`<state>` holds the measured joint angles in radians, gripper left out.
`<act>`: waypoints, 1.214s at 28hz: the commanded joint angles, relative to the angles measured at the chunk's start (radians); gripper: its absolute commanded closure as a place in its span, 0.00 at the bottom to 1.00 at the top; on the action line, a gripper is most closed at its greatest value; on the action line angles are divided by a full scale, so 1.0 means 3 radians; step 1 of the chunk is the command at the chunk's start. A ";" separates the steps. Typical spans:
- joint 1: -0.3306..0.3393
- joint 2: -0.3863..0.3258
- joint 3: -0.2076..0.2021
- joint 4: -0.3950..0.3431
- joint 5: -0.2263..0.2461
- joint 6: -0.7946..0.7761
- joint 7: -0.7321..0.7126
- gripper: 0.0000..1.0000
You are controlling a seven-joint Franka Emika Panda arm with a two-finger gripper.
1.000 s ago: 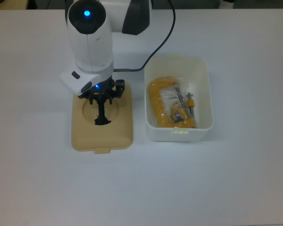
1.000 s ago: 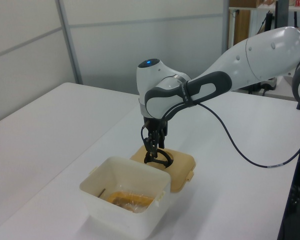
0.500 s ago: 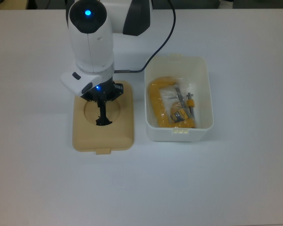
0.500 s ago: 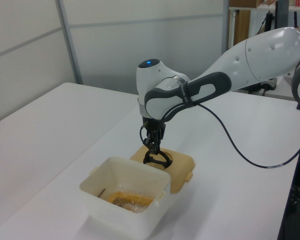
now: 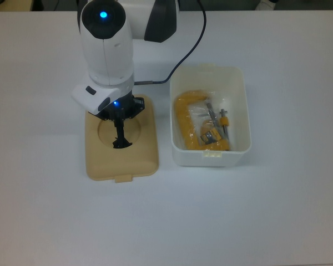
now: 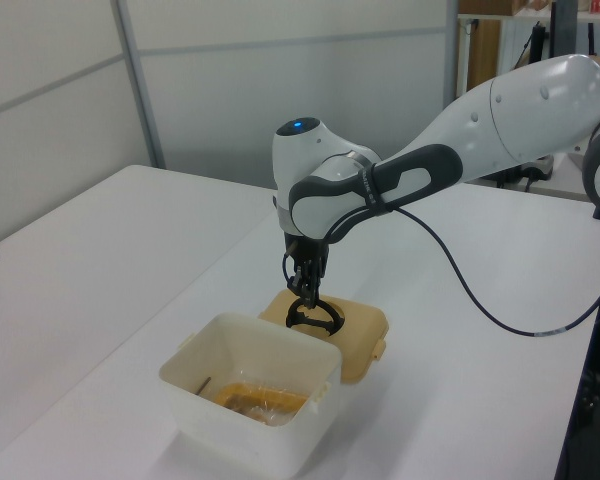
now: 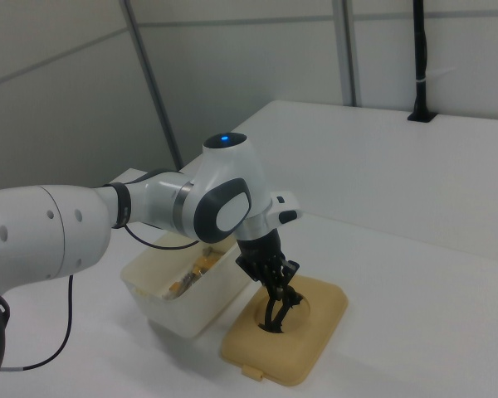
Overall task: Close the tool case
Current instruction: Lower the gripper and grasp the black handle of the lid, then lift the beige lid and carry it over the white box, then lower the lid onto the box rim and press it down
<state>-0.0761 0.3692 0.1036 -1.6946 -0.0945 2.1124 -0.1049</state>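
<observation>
In the top view, the tan lid (image 5: 122, 148) lies flat on the white table (image 5: 277, 210), long axis running top to bottom. Directly above its round recess, the jaws (image 5: 119, 121) are pressed together, pinching the lid's black handle (image 5: 121, 144). To the jaws' right in the top view, just beside the lid and parallel to it, sits the open white tub (image 5: 211, 157), holding yellow tools (image 5: 190, 124).

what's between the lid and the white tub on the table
Nothing. In the top view, only a narrow strip of bare white table separates the tan lid from the white tub.
</observation>
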 commanded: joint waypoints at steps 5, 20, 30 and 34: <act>-0.0160 -0.0361 -0.0023 -0.0037 0.0023 -0.0153 -0.0356 1.00; -0.0299 -0.0908 -0.0013 0.0244 0.0411 -0.1144 -0.0423 1.00; 0.0023 -0.0929 0.0064 0.0336 0.0494 -0.1376 0.0232 1.00; 0.0207 -0.0929 0.0069 0.0336 0.0494 -0.1345 0.0486 1.00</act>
<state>-0.0686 0.0948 0.1294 -1.5999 0.0397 1.7194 -0.0458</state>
